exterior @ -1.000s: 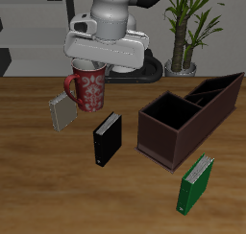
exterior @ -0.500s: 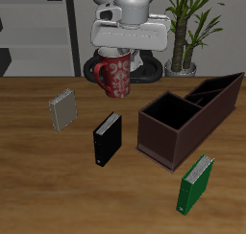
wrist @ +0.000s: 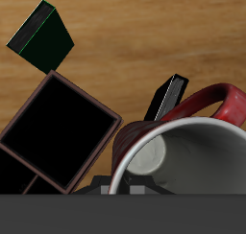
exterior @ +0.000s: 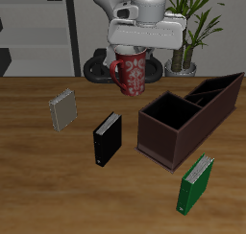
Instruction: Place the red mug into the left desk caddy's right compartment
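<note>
The red mug (exterior: pixel 132 73), red with a whitish floral pattern, hangs in the air above the table, held by my gripper (exterior: pixel 135 52), which is shut on its rim. In the wrist view the mug's pale rim and inside (wrist: pixel 192 161) and red handle (wrist: pixel 216 104) fill the lower right of the frame close to the camera. The left desk caddy (exterior: pixel 188 116) is a long maroon-brown box standing on the table nearer the front edge than the mug. Its large square right compartment (exterior: pixel 169 113) is open and black inside; it also shows in the wrist view (wrist: pixel 60 130).
A black book (exterior: pixel 107 138) stands on the table below the mug and shows in the wrist view (wrist: pixel 165 99). A grey book (exterior: pixel 62 110) stands farther off. A green book (exterior: pixel 196 183) stands near the front edge, also in the wrist view (wrist: pixel 43 36). A potted plant (exterior: pixel 188 27) stands behind.
My gripper has carried the red mug sideways through the air toward the caddy. The books and caddy have not moved.
</note>
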